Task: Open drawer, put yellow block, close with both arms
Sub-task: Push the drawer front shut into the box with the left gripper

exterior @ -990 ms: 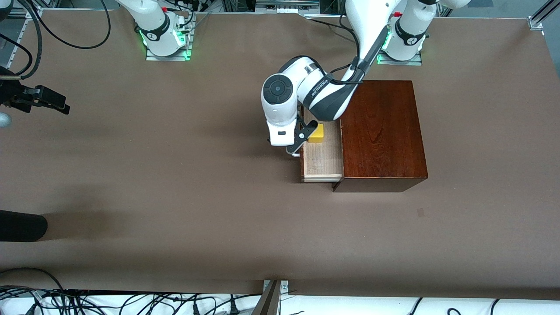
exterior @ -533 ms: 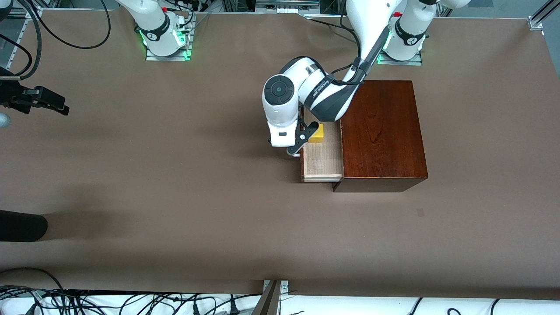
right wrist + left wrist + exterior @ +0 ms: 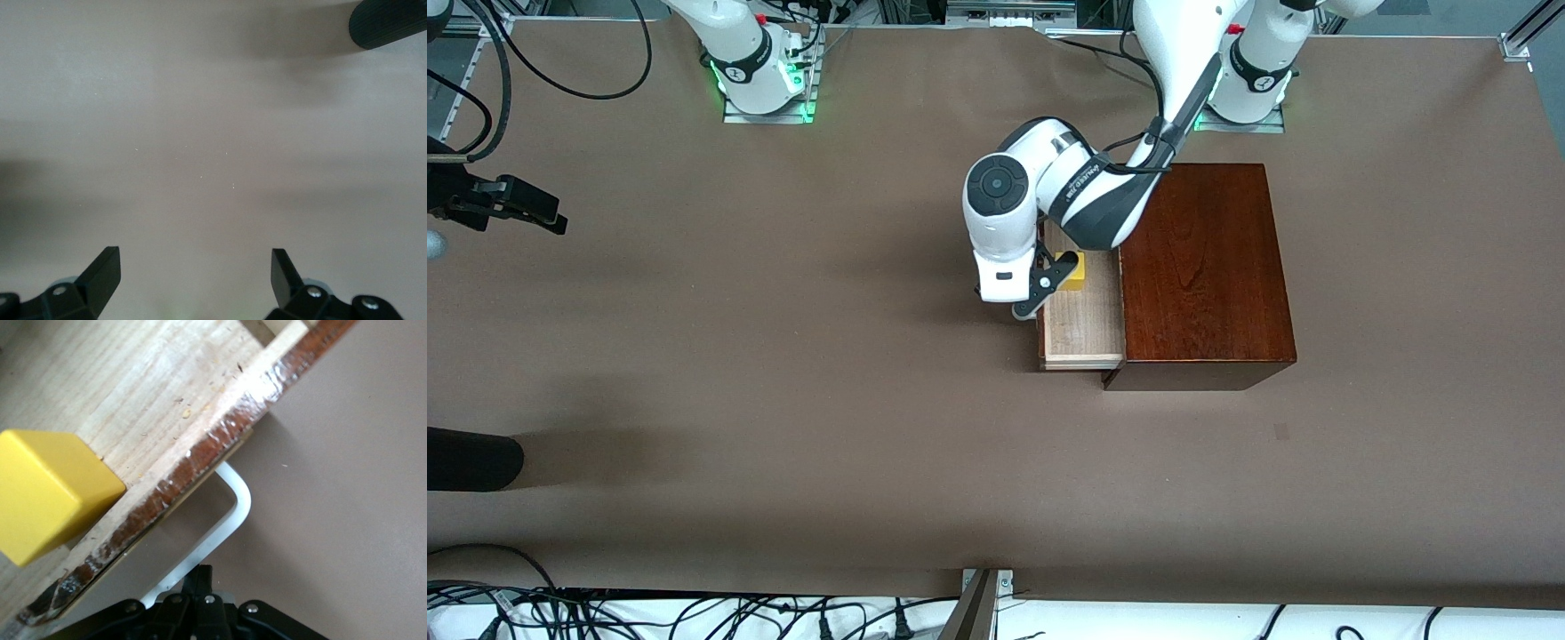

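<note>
The drawer (image 3: 1085, 324) stands pulled out of the mahogany box (image 3: 1205, 267) toward the right arm's end of the table. The yellow block (image 3: 1075, 271) lies in the drawer, close to its front panel, and also shows in the left wrist view (image 3: 47, 493). My left gripper (image 3: 1043, 284) is shut, its tips (image 3: 200, 577) against the white handle (image 3: 230, 520) in front of the dark drawer front (image 3: 200, 460); nothing is held between the fingers. My right gripper (image 3: 547, 216) waits open and empty (image 3: 193, 260) over bare table at the right arm's end.
A black ribbed object (image 3: 471, 458) lies at the table's edge at the right arm's end, nearer the front camera, and shows in the right wrist view (image 3: 387, 23). Cables run along the table's edges. The brown table (image 3: 783, 400) is bare in front of the drawer.
My left gripper and wrist have shifted slightly toward the box at the drawer handle. The drawer's front has barely moved. The right arm has hardly moved.
</note>
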Controlling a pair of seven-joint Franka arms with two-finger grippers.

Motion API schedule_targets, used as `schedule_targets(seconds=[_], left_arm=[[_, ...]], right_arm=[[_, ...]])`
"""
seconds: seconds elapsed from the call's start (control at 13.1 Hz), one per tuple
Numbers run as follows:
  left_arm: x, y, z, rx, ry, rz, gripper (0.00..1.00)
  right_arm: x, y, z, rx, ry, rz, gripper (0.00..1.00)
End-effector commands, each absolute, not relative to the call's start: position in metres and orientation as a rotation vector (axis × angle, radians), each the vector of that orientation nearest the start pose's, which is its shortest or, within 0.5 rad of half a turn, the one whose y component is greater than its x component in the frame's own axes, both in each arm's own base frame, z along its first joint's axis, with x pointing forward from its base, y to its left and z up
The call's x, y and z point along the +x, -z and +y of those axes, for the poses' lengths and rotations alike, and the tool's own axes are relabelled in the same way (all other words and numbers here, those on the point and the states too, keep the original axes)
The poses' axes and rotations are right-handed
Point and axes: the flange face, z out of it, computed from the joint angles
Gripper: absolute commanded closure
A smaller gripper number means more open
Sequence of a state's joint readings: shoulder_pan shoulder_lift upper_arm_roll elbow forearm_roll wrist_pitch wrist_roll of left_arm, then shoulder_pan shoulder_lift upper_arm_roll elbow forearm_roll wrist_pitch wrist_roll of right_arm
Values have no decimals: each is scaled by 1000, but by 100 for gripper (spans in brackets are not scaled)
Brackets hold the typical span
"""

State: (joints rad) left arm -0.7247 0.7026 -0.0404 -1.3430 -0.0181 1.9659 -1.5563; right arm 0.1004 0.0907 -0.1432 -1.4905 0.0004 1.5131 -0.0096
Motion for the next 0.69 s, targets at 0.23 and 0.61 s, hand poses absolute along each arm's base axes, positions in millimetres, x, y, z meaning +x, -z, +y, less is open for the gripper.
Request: schedule_targets(seconds=[0.23, 0.61], left_arm=[[559, -315, -452, -2825, -97, -1126, 100], [570, -337, -420, -2799, -145, -1070, 100]], right_arm=[[575, -610, -18, -3161, -96, 54, 0], [575, -610, -16, -3163, -94, 49, 0]])
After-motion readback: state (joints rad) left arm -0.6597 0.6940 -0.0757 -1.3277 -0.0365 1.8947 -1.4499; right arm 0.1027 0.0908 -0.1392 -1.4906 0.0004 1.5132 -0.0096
